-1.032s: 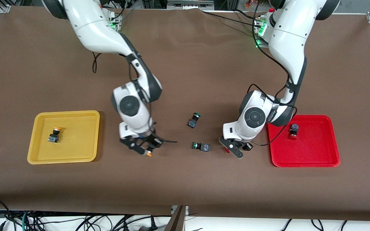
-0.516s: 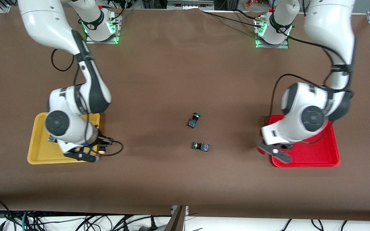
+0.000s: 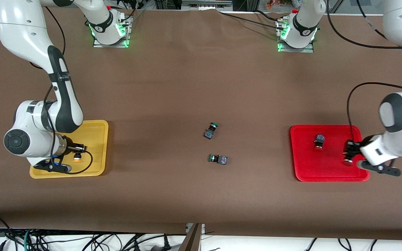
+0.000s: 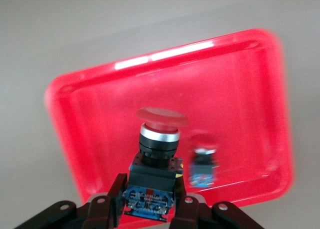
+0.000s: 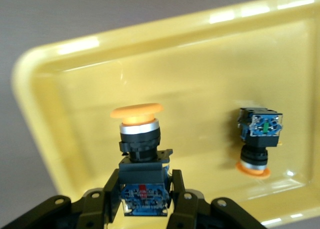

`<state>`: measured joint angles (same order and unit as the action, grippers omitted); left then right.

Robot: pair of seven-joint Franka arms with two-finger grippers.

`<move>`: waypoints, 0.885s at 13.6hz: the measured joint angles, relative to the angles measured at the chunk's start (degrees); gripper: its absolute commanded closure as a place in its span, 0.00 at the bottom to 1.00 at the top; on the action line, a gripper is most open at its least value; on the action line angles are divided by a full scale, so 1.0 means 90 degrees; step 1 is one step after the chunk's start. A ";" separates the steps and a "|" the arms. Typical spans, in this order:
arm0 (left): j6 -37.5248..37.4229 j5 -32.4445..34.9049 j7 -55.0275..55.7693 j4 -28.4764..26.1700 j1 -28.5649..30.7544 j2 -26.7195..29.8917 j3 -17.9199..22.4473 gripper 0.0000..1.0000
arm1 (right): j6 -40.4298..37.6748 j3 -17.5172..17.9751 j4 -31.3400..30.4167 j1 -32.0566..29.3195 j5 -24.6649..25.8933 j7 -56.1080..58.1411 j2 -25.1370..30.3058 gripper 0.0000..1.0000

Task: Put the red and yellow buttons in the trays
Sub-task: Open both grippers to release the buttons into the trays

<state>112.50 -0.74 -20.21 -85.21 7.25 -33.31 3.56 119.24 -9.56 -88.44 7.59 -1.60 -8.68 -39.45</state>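
Observation:
My right gripper point(image 3: 77, 153) is shut on a yellow button point(image 5: 137, 134) and holds it over the yellow tray point(image 3: 94, 127), at the part of the tray nearer to the front camera. A second yellow button point(image 5: 259, 134) lies in that tray point(image 5: 60, 99); my right arm hides it in the front view. My left gripper point(image 3: 348, 153) is shut on a red button point(image 4: 156, 149) and holds it over the red tray point(image 3: 326, 170), toward the left arm's end of it. A second red button point(image 3: 318, 142) lies in that tray point(image 4: 100, 114) and also shows in the left wrist view point(image 4: 202, 161).
Two green-capped buttons lie on the brown table between the trays, one point(image 3: 210, 130) farther from the front camera, one point(image 3: 218, 159) nearer. Both arm bases stand along the table's edge farthest from that camera.
Both arms swung outward from beside the green buttons, each carrying its button: the right one to over the yellow tray, the left one to over the red tray.

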 measured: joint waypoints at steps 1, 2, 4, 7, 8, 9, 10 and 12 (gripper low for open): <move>0.0068 0.0000 0.0000 -0.0072 0.0227 -0.0042 -0.0001 0.72 | 0.0340 -0.0011 -0.0268 -0.0057 -0.0008 -0.0005 -0.0001 0.88; 0.0245 0.0000 0.0001 -0.0180 0.0408 -0.0093 -0.0001 0.72 | 0.0588 -0.0018 -0.0498 -0.0093 -0.0054 -0.0014 -0.0001 0.88; 0.0845 0.0000 0.0136 -0.0603 0.0601 -0.0185 -0.0006 0.72 | 0.0783 -0.0026 -0.0784 -0.0101 -0.0227 -0.0049 0.0002 0.87; 0.1834 -0.0001 0.0997 -0.1379 0.0601 -0.0281 -0.0076 0.72 | 0.0957 -0.0025 -0.0955 -0.0097 -0.0291 -0.0083 0.0054 0.00; 0.1961 -0.0001 0.1274 -0.1526 0.0580 -0.0293 -0.0102 0.72 | 0.0966 -0.0024 -0.1001 -0.0097 -0.0293 -0.0085 0.0077 0.00; 0.2010 -0.0001 0.1513 -0.1609 0.0559 -0.0295 -0.0115 0.67 | 0.0971 -0.0024 -0.1020 -0.0096 -0.0293 -0.0082 0.0095 0.00; 0.2037 -0.0001 0.1722 -0.1650 0.0542 -0.0295 -0.0117 0.24 | 0.0995 -0.0024 -0.1013 -0.0094 -0.0293 -0.0062 0.0134 0.00; 0.2097 0.0000 0.1904 -0.1681 0.0533 -0.0301 -0.0116 0.00 | 0.0997 -0.0024 -0.0928 -0.0088 -0.0287 0.0025 0.0328 0.00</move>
<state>131.38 -0.74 -3.07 -100.34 12.05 -36.01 2.51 128.21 -9.77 -96.78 6.80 -4.19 -8.45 -36.50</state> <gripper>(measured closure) 0.524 0.106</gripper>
